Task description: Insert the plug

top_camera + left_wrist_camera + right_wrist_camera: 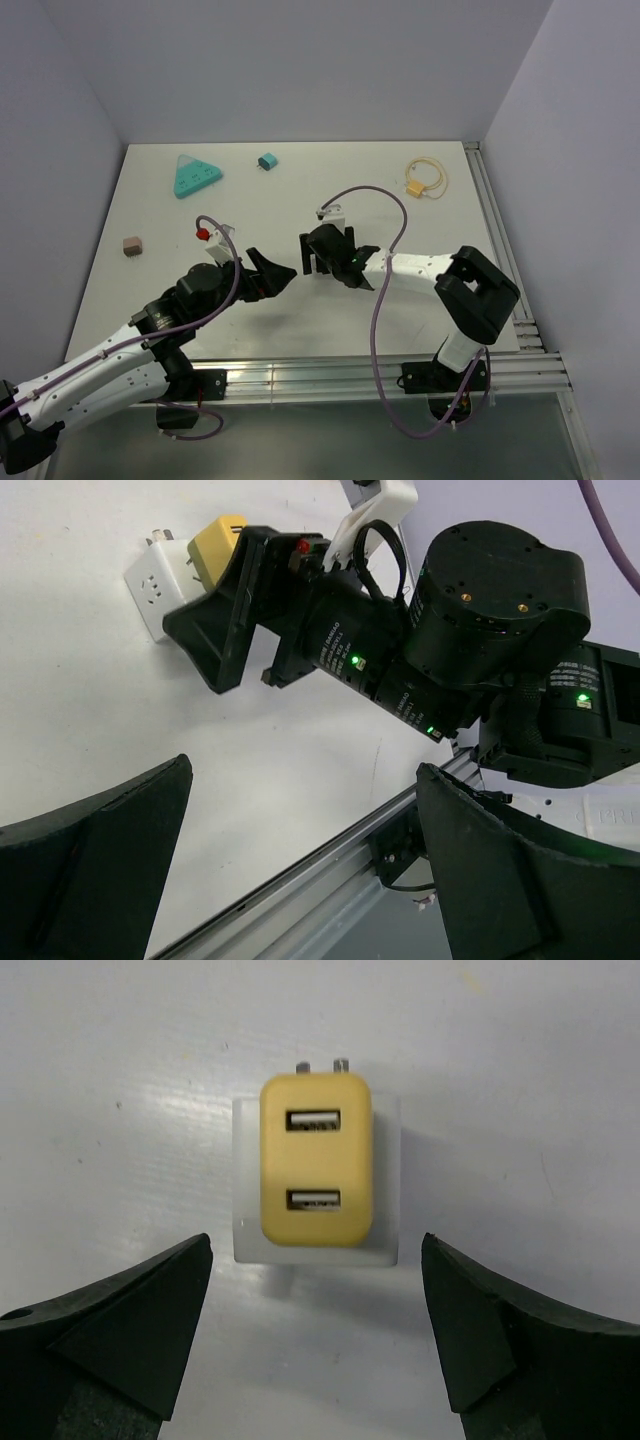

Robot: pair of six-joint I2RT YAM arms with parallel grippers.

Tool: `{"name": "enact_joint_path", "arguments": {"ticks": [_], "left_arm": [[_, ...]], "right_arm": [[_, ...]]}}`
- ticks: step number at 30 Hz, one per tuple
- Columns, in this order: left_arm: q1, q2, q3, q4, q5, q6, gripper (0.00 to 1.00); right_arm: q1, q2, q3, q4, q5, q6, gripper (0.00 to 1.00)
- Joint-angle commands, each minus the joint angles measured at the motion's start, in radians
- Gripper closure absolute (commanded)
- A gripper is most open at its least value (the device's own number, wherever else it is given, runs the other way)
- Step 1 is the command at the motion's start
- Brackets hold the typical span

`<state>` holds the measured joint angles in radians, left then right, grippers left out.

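I have the right pincer (315, 1280) spread wide, one finger on each side of the yellow plug (316, 1160) and touching neither it nor the white socket block (386, 1185) behind it. I read that as a stance for either closing on the plug or standing clear of it. The plug sits against the block's face, centred on it, and the block rests on the white surface (100, 1060) just ahead of the right fingers. Whether the plug is pushed fully home I cannot tell from here. The left pincer (303, 775) is also spread and holds nothing. It hovers close by and faces the right arm, so its camera gives me a side look at the block, which I judge is why it is parked there.

The plug's face with its two USB ports looks straight back at the right wrist camera, so I take its insertion axis to run away from that pincer and into the block. The face's long side follows the line of the ports, toward the two metal prongs (342, 1064) showing past its far edge.
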<state>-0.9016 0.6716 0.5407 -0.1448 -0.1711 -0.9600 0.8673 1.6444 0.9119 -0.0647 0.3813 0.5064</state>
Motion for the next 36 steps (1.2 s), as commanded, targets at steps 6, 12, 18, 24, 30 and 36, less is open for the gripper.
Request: {"name": "enact_joint_path", "arguments": {"ticks": [6, 12, 18, 24, 30, 36], "left_arm": [[0.003, 0.0, 0.03, 0.005, 0.019, 0.003, 0.01], [0.003, 0.014, 0.027, 0.014, 0.024, 0.006, 0.0], [0.003, 0.019, 0.024, 0.022, 0.028, 0.006, 0.01], [0.003, 0.034, 0.024, 0.027, 0.036, 0.006, 0.0], [0.003, 0.051, 0.016, 0.04, 0.048, 0.001, 0.0], [0.003, 0.077, 0.018, 0.071, 0.059, 0.0, 0.0]], "right_arm": [[0.004, 0.055, -0.009, 0.183, 0.114, 0.027, 0.12], [0.004, 0.066, -0.018, 0.224, 0.097, 0.038, 0.35], [0.002, 0.017, -0.07, 0.281, 0.056, 0.063, 0.7], [-0.048, -0.043, -0.152, 0.379, -0.198, 0.147, 1.0], [-0.207, -0.047, -0.244, 0.48, -0.655, 0.244, 1.0], [-0.329, -0.054, -0.294, 0.525, -0.901, 0.304, 1.0]]}}
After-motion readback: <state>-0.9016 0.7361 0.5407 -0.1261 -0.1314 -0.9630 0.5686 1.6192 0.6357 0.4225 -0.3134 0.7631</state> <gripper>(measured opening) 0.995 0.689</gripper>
